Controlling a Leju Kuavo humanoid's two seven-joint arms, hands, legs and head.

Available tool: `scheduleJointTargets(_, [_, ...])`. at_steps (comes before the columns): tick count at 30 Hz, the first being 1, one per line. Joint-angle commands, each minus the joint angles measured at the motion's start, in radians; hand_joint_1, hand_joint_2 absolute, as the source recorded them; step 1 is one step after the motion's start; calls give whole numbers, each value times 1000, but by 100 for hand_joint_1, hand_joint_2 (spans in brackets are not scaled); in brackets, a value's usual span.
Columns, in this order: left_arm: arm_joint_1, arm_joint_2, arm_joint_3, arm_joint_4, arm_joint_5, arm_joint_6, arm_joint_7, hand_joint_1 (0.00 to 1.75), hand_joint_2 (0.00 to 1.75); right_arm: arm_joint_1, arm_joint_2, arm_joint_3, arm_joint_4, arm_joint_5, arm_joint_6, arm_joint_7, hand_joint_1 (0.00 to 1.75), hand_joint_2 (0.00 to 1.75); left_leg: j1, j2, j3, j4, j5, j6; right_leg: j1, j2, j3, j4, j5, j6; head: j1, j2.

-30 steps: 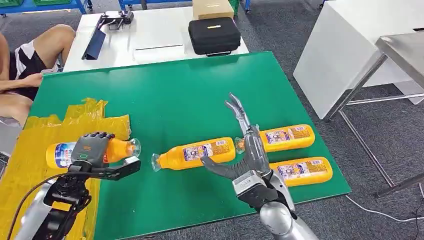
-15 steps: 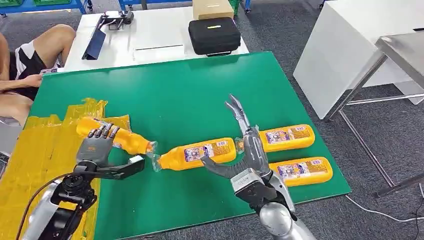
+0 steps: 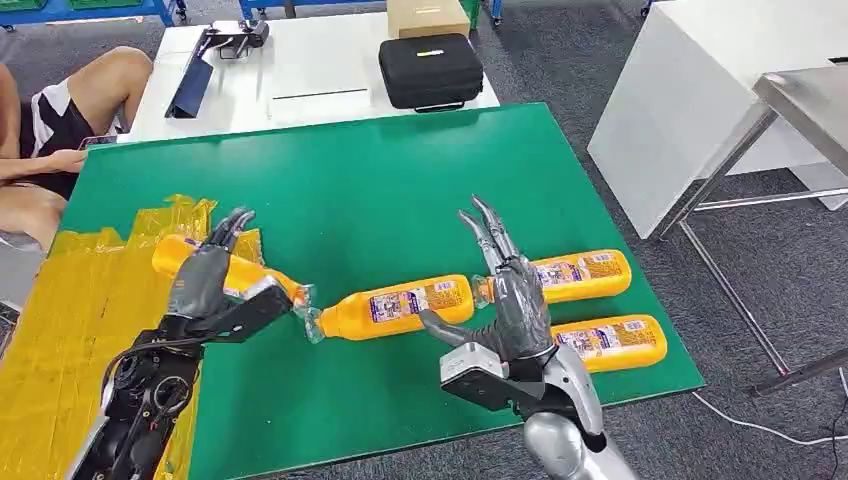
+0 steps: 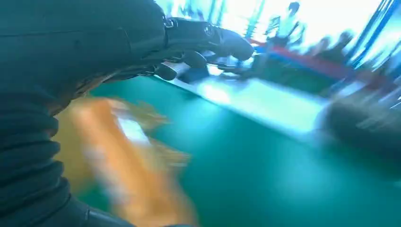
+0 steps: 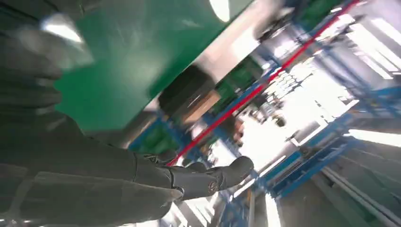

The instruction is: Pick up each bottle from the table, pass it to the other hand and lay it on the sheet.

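Green table [image 3: 380, 190], left hand [image 3: 205, 280] open over bottle [image 3: 235, 272].

Both silver arms end in a grey left hand [image 3: 205, 285] and right hand [image 3: 515, 305] with dark metallic fingers [image 3: 490, 225]; black cables run along the left forearm.

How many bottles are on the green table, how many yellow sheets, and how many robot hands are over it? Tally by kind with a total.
Orange bottles: 4
Yellow sheet: 1
Robot hands: 2, left hand, right hand
Total: 7
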Motion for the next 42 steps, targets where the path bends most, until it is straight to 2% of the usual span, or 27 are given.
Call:
scheduleJointTargets(1, [57, -48, 63, -199, 309, -1, -96, 0, 175, -37, -63, -64, 64, 218, 66, 81, 0, 175, 2, 2, 5, 0, -3, -2, 1, 6, 6, -2, -2, -2, 0, 0])
scheduleJointTargets(2, [94, -44, 53, -262, 538, -30, -162, 0, 175, -191, -112, -1, 194, 296, 338, 121, 0, 175, 1, 2, 2, 0, -1, -2, 1, 4, 2, -1, 0, -2, -1, 0])
scheduleJointTargets(3, [94, -44, 53, -262, 538, -30, -162, 0, 175, -191, -112, -1, 194, 296, 338, 121, 0, 175, 1, 1, 3, 0, -2, -2, 1, 4, 3, -1, -1, -2, -1, 0])
scheduleJointTargets(5, [95, -45, 46, -262, 536, -24, -156, 0, 175, -246, -123, 36, 247, 279, 425, 100, 0, 175, 2, 6, 4, 0, -2, -2, 2, 9, 3, -1, 0, -2, -1, 0])
scheduleJointTargets(7, [102, -49, 47, -268, 537, -18, -152, 0, 175, -302, -123, 73, 310, 267, 443, 71, 0, 175, 2, 4, 3, 0, -1, -1, 1, 6, 2, -1, 0, -1, -1, 0])
scheduleJointTargets(10, [104, -48, 47, -270, 537, -17, -152, 0, 175, -314, -117, 77, 329, 263, 440, 69, 0, 175, 3, 6, 7, -1, -2, -2, 2, 10, 6, -2, 1, -2, 0, 0])
scheduleJointTargets(11, [104, -48, 47, -270, 537, -17, -152, 0, 175, -314, -117, 77, 329, 263, 440, 69, 0, 175, 2, 3, 3, 0, 0, -1, 2, 5, 3, -1, 1, 0, -1, 0])
scheduleJointTargets(12, [104, -48, 48, -270, 537, -17, -152, 0, 175, -311, -119, 79, 327, 262, 438, 69, 0, 175, 2, 4, 6, -1, -1, -2, 2, 7, 5, -2, 0, -2, -1, 0])
scheduleJointTargets(14, [103, -51, 52, -272, 538, -14, -152, 0, 175, -341, -115, 105, 360, 225, 483, 56, 0, 175, 2, 2, 4, 0, 0, -1, 1, 4, 4, -1, 0, -1, 0, 0])
scheduleJointTargets(16, [102, -53, 52, -277, 539, -11, -152, 0, 175, -371, -97, 121, 406, 172, 534, 43, 0, 175, 2, 4, 4, 0, -1, -1, 2, 6, 4, -1, 0, -1, -1, 0])
scheduleJointTargets(20, [100, -53, 51, -278, 539, -11, -152, 0, 175, -391, -91, 135, 433, 173, 534, 39, 0, 175, 3, 5, 6, 0, -1, -2, 2, 9, 6, -2, 0, -2, 0, 0])
scheduleJointTargets(21, [100, -53, 51, -278, 539, -11, -152, 0, 175, -391, -91, 135, 433, 173, 534, 39, 0, 175, 2, 2, 2, 0, 1, 0, 1, 3, 2, -1, 1, 0, -1, 0])
scheduleJointTargets(24, [100, -52, 51, -281, 540, -9, -152, 0, 175, -428, -84, 169, 479, 170, 561, 39, 0, 175, 2, 2, 2, 0, 0, 0, 1, 3, 2, -1, 1, 0, 0, 0])
scheduleJointTargets(25, [99, -52, 49, -280, 540, -8, -152, 0, 175, -445, -78, 185, 503, 166, 571, 38, 0, 175, 2, 4, 6, 0, -2, -2, 2, 7, 6, -2, 0, -2, -1, 0])
scheduleJointTargets(26, [97, -54, 49, -277, 544, -7, -151, 0, 175, -463, -72, 202, 526, 162, 582, 37, 0, 175, 2, 4, 3, 0, 0, -1, 1, 5, 3, -1, 1, -1, 0, 0])
scheduleJointTargets(30, [98, -58, 53, -275, 557, 3, -149, 0, 175, -510, -55, 244, 591, 160, 588, 46, 0, 175, 2, 3, 2, 0, 0, 0, 1, 3, 2, 0, 1, 0, -1, 0])
scheduleJointTargets(32, [96, -60, 55, -269, 558, 10, -147, 0, 175, -524, -50, 263, 628, 147, 596, 51, 0, 175, 2, 5, 6, 0, -1, -2, 2, 8, 6, -1, 0, -2, -1, 0])
scheduleJointTargets(33, [96, -60, 55, -269, 558, 11, -147, 0, 175, -527, -49, 268, 638, 146, 595, 54, 0, 175, 2, 3, 3, 0, 0, -1, 1, 3, 3, -1, 1, -1, -1, 0])
scheduleJointTargets(36, [106, -60, 57, -268, 558, 16, -147, 0, 175, -530, -46, 284, 682, 162, 584, 86, 0, 175, 2, 2, 3, -1, 1, 0, 2, 2, 3, -1, 1, 0, 0, 0])
scheduleJointTargets(37, [108, -61, 55, -265, 558, 16, -147, 0, 175, -531, -45, 285, 700, 165, 580, 93, 0, 175, 3, 4, 8, -1, -1, -2, 2, 7, 8, -3, 0, -3, -1, 0])
scheduleJointTargets(42, [103, -67, 49, -257, 558, 21, -146, 0, 175, -541, -33, 289, 762, 178, 570, 108, 0, 175, 1, 1, 2, 0, 1, 0, 1, 1, 3, -1, 1, 0, -1, 0])
